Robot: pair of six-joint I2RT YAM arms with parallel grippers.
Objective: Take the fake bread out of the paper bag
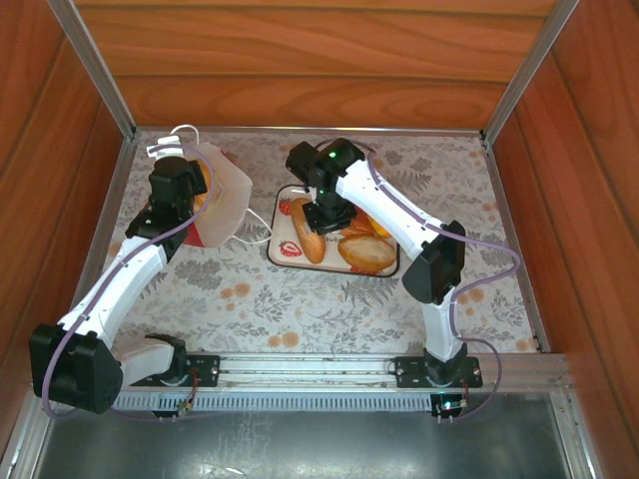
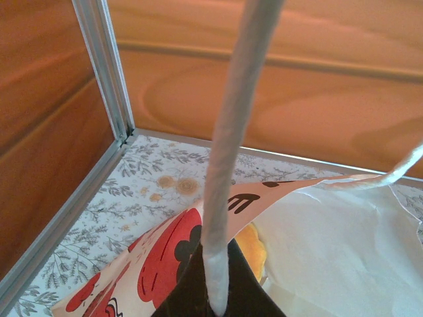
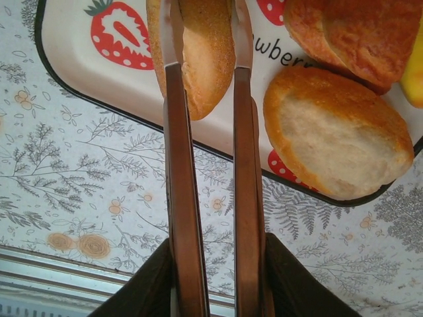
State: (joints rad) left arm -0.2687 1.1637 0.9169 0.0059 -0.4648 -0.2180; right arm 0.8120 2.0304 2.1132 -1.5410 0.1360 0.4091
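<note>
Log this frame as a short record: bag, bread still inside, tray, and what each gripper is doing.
paper bag: far left of the table, mouth open
left gripper: at the bag mouth; cord handle runs up from it; shut
bread in bag: one orange pastry visible inside
tray: several bread pieces on it
right gripper: fingers flank the long loaf on the tray; grip unclear

the left gripper (image 1: pixel 185 195) sits at the mouth of the tilted bag (image 1: pixel 230 195), back left. the right gripper (image 1: pixel 321 222) is down on a loaf (image 1: pixel 308 242) on the tray (image 1: pixel 283 255), other bread (image 1: pixel 367 252) beside it.
</note>
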